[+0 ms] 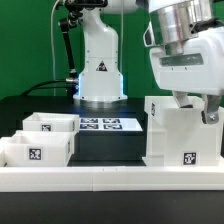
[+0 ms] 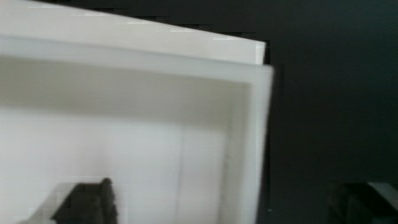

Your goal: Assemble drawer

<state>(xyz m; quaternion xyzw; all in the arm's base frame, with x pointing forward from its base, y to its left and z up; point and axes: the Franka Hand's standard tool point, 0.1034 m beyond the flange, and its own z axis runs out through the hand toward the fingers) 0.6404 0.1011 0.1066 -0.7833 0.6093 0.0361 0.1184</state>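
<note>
The drawer's tall white casing (image 1: 182, 132) stands upright on the exterior view's right, with a tag low on its front. My gripper (image 1: 203, 106) is right above its top edge, at the side toward the exterior view's front. In the wrist view the gripper (image 2: 231, 202) is open. One finger (image 2: 86, 200) is over the casing's white inside and the other (image 2: 377, 200) is outside over the black table, so the jaws straddle the casing's wall (image 2: 249, 130) without touching it. Two small white trays (image 1: 52, 124) (image 1: 35, 149) sit on the exterior view's left.
A long low white rail (image 1: 110, 181) runs along the front of the table. The marker board (image 1: 100, 125) lies flat between the trays and the casing. The arm's white base (image 1: 100, 70) stands behind it.
</note>
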